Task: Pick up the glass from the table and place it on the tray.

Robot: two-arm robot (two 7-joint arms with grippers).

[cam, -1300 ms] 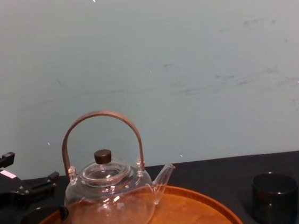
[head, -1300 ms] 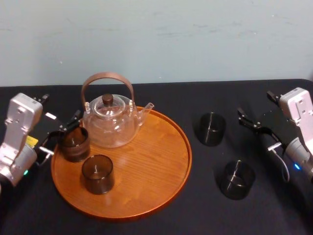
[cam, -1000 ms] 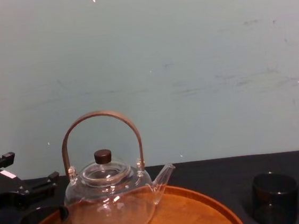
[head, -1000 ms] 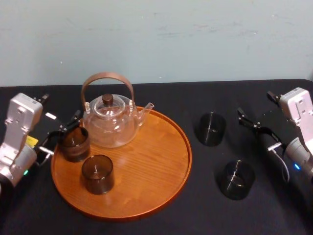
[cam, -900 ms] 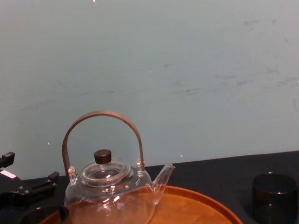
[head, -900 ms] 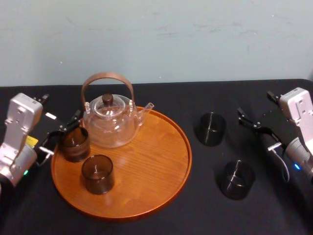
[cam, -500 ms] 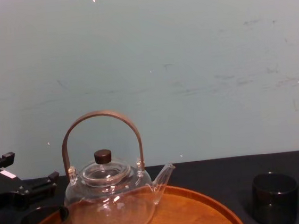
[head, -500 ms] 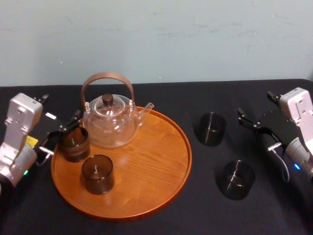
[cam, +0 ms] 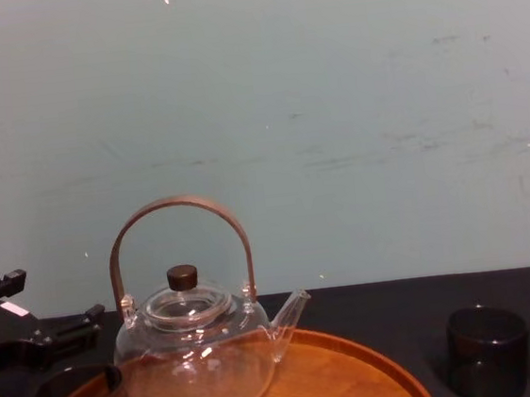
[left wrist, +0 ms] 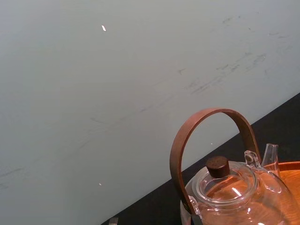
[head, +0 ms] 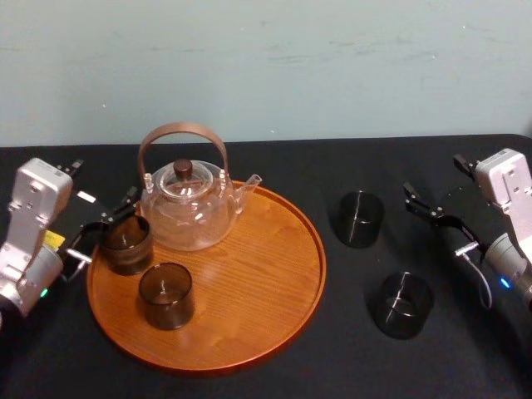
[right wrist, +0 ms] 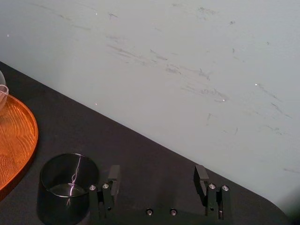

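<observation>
Both hands open and empty; the glass (head: 359,219) stands on the counter (head: 349,357), to the right of the tray (head: 249,291).

In the head view we see a second tumbler (head: 401,304) on the counter, nearer than the glass and also right of the tray. The right wrist view shows the right hand (right wrist: 159,180) with its fingers spread wide, nothing between them, and the glass just ahead of one finger. The left hand (head: 104,226) sits at the tray's left rim, fingers apart, beside one of two tumblers (head: 126,243) on the tray; a teapot (head: 187,208) stands at the tray's back. The tray's right half is bare wood, and bare cloth separates its right rim from the glass.
</observation>
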